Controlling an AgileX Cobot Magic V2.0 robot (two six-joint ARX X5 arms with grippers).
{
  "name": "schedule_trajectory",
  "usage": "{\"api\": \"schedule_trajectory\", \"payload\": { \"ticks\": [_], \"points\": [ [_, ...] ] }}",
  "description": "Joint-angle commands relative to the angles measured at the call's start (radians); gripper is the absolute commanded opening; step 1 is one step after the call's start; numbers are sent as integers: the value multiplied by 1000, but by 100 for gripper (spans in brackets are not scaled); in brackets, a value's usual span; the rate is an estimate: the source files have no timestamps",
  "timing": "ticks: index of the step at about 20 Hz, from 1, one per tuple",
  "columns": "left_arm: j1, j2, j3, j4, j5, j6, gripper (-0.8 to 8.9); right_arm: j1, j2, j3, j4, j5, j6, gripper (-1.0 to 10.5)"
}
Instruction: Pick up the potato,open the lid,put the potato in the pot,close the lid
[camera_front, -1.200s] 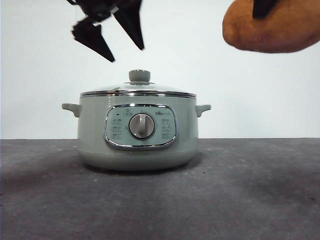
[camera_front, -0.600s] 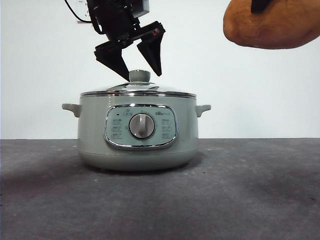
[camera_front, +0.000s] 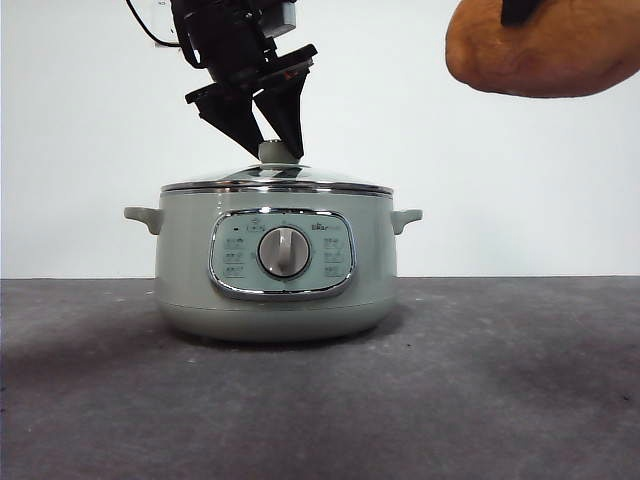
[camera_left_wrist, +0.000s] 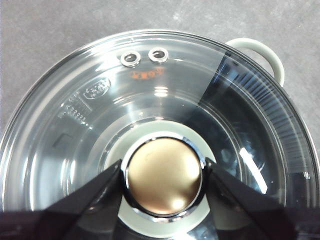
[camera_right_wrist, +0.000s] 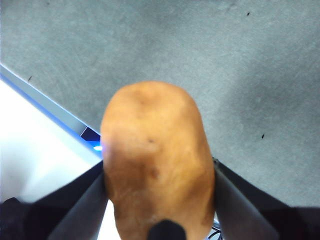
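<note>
Left wrist view is showing the left hand (camera_left_wrist: 162, 175) pinching the lid (camera_left_wrist: 90, 115) by its knob on the pot (camera_front: 275, 265); right hand (camera_right_wrist: 159, 172) is gripping the potato (camera_right_wrist: 155, 160) high up; that slick knob could be slipping out, dropping the lid.

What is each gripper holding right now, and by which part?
The right gripper holds the potato across its sides, raised above the table. The left gripper has its jaws against both sides of the lid's knob; the lid still sits on the pot.

Glossy glass lid (camera_left_wrist: 100, 125); matt, perhaps stone, table (camera_front: 500, 380).
</note>
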Motion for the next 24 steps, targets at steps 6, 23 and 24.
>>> {"api": "schedule_trajectory", "payload": {
  "ticks": [6, 23, 24],
  "points": [
    [2, 6, 43, -7, -17, -22, -9, 1, 1, 0, 154, 72, 20, -11],
    [167, 2, 295, -201, -80, -24, -9, -168, 549, 445, 333, -66, 43, -11],
    [190, 2, 295, -197, -80, -25, -9, -177, 605, 515, 310, -70, 41, -11]
  ]
}}
